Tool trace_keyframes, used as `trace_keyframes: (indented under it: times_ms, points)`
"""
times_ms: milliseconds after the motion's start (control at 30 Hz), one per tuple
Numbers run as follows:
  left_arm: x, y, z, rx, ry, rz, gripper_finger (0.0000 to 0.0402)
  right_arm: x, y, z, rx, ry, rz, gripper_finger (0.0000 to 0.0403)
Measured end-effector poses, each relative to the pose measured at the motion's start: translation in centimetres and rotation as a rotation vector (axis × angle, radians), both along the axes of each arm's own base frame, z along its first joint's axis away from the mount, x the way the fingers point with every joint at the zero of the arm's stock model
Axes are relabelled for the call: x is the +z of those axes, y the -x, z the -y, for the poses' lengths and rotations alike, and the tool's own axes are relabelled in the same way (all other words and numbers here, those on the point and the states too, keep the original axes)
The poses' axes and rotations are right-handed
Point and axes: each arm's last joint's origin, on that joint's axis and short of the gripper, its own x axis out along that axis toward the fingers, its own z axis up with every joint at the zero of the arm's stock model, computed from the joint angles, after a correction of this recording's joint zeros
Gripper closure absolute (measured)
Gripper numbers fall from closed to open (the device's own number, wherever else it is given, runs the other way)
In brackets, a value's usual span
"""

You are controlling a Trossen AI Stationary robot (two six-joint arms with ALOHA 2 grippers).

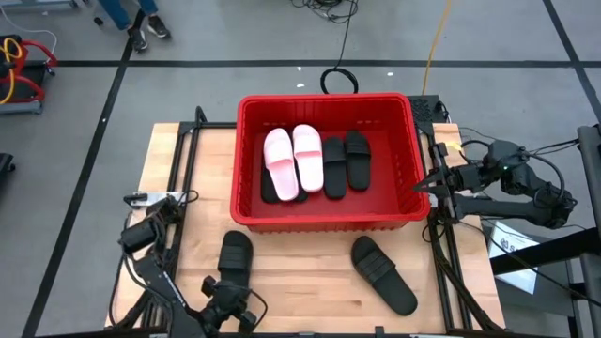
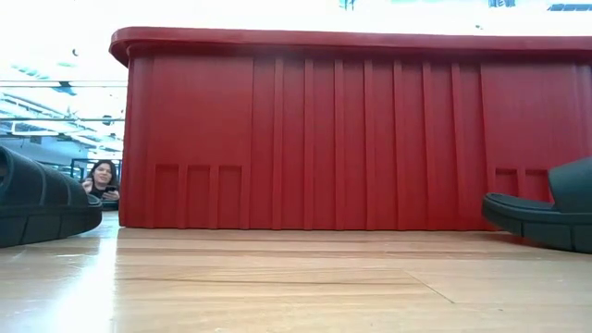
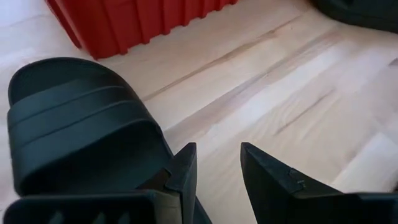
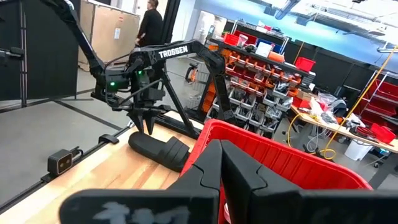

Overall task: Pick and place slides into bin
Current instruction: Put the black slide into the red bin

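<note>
Slides are our target: we see the large bright red plastic bin (image 1: 246, 160) at the table's far middle holding two light pink sandals (image 1: 292, 160) and black ones (image 1: 345, 161). Two black rubber slides lie on the near wood, one left (image 1: 235, 255), one right (image 1: 383, 274). Our left gripper (image 1: 225, 299) hangs open over the left one's heel, empty; our right gripper (image 1: 424, 185) waits shut by the bin's right wall.
</note>
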Motion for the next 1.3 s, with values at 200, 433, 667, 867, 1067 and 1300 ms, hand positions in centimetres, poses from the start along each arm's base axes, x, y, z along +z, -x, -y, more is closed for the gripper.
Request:
trace_keyframes:
  times_ms: [200, 433, 667, 867, 1067, 1300]
  points:
    - [-1.6, -1.1, -0.3, -0.032, -0.07, -0.058, 0.0284, 0.0, 0.0, 0.0, -0.002, 0.001, 0.0, 0.0403]
    - [-3.1, -1.7, -0.3, -0.027, -0.102, -0.082, 0.0284, 0.0, 0.0, 0.0, -0.006, 0.001, 0.004, 0.0403]
    - [-3.2, -1.3, -0.1, -0.022, -0.077, -0.136, 0.0284, 0.1, 0.0, 0.2, -0.055, 0.003, 0.008, 0.0403]
    - [-4.0, -1.1, -1.5, 0.015, -0.135, -0.204, 0.0284, 0.1, 0.0, 0.2, -0.055, 0.002, 0.007, 0.0403]
    - [-5.1, -1.7, -2.6, 0.055, -0.139, -0.189, 0.0284, 0.1, 0.0, 0.2, -0.055, -0.004, 0.005, 0.0403]
    - [-5.6, -2.2, -3.8, 0.08, -0.175, -0.199, 0.0284, 0.1, 0.0, 0.2, -0.055, -0.024, 0.001, 0.0403]
